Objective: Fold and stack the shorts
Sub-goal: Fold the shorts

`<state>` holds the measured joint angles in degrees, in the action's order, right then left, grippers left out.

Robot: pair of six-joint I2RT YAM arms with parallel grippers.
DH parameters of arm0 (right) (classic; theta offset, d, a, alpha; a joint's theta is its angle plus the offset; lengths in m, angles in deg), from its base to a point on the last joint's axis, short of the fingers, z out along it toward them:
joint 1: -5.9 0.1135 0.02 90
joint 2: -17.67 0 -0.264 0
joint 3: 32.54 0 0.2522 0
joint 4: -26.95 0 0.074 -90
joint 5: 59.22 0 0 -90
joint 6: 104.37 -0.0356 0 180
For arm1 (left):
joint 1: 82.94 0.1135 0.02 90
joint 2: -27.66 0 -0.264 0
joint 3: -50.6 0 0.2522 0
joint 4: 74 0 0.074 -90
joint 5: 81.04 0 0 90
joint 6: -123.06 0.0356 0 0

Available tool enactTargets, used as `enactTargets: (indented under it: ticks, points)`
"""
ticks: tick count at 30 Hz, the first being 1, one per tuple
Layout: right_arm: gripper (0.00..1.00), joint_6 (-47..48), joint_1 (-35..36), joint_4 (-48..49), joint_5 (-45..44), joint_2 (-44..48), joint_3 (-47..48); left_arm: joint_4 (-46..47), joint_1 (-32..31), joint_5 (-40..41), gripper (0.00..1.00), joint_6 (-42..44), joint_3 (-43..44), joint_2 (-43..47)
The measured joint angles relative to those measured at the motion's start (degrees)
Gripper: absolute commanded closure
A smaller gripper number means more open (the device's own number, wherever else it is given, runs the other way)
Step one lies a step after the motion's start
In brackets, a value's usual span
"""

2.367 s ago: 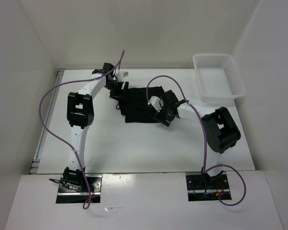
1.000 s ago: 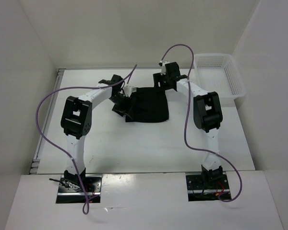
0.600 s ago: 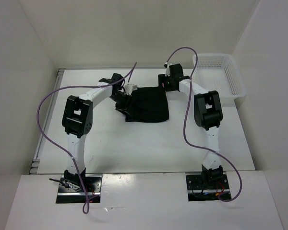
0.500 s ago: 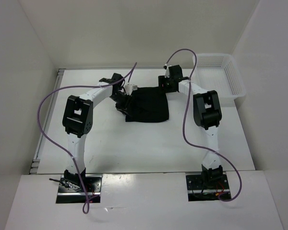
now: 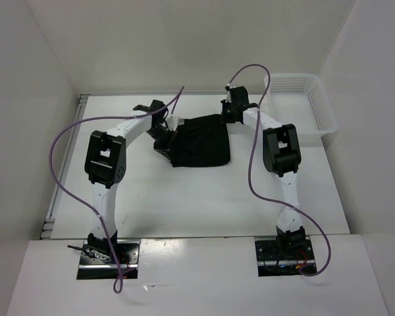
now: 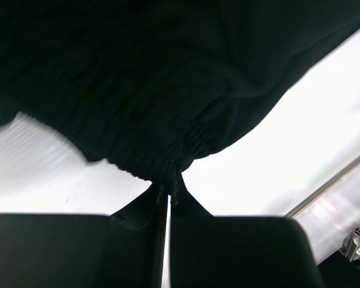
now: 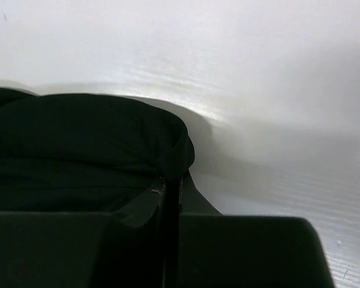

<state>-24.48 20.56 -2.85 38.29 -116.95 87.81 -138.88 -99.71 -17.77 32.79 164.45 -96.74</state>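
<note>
The black shorts [image 5: 201, 140] lie on the white table [image 5: 184, 197], in the middle and toward the far side. The left gripper [image 6: 168, 195] is squeezed tight on the left edge of the shorts, by the near corner. The cloth bunches into little wrinkles where the two fingers pinch it. The right gripper [image 7: 171, 187] is squeezed tight too, on the far right corner, with a bit of black cloth tucked between its fingers.

I think each arm holds one corner so the cloth can be pulled straight. With only one corner held, the soft cloth would sag and twist. With both held, the arms can tug the cloth flat and straight. Most of the shorts rest on the table, and they look already folded into a square.

The white basket [image 5: 299, 105] sits at the far right, well apart from the shorts. My guess is the folded shorts go there. They look no wider than it now, so they should fit. The pinches are small, so a quick pull could let the cloth slip out.
</note>
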Motion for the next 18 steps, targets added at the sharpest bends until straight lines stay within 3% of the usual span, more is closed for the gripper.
enactTargets:
  ticks: [8, 9, 13, 14, 17, 18]
  points:
    - [1.0, -1.73, 0.11, 0.02, -1.73, -0.94, 2.71, -2.54, 1.36, 5.57, 1.0, -0.02, -0.42, 0.0]
    - [0.96, -1.75, 0.13, 0.02, -1.86, -0.96, 2.71, -2.56, 1.27, 5.97, 1.0, -0.02, -0.42, 0.0]
    - [0.55, -1.64, 0.17, 0.02, -2.1, -1.4, 2.71, -2.91, 0.7, 6.78, 0.82, -0.13, -0.33, 0.0]
    - [0.33, -1.64, 0.15, 0.04, -2.14, -1.51, 2.71, -2.99, 0.55, 6.95, 0.72, 0.02, -0.28, -0.02]
    - [0.19, -0.76, 0.13, 0.07, -1.75, -1.53, 2.71, -4.04, 0.13, 7.23, 0.55, 0.04, 0.46, -0.28]
    - [0.17, -0.44, 0.13, 0.11, -1.42, -1.49, 2.73, -4.26, 0.07, 7.32, 0.45, 0.11, 0.68, -0.33]
